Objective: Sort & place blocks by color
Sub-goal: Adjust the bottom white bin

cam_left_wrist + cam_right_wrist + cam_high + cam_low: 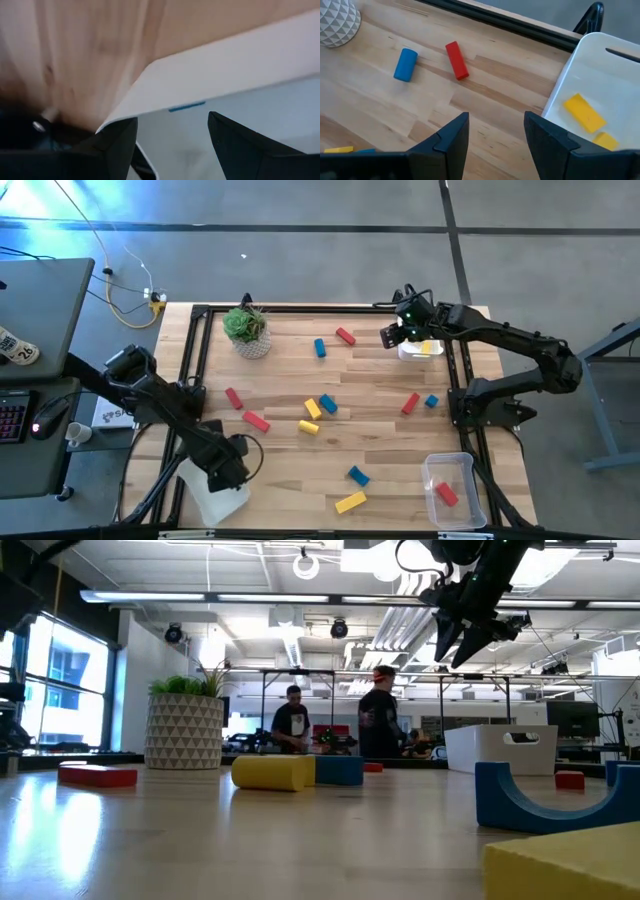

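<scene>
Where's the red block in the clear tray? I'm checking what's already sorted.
In the high view, the red block lies inside the clear tray at the table's near right corner, below the right arm's base.

Five red blocks (345,336), four blue blocks (320,348) and five yellow blocks (350,502) were counted, two yellow ones lying in a white tray (562,95). There were three trays (462,463) and one potted plant (246,330).
</scene>
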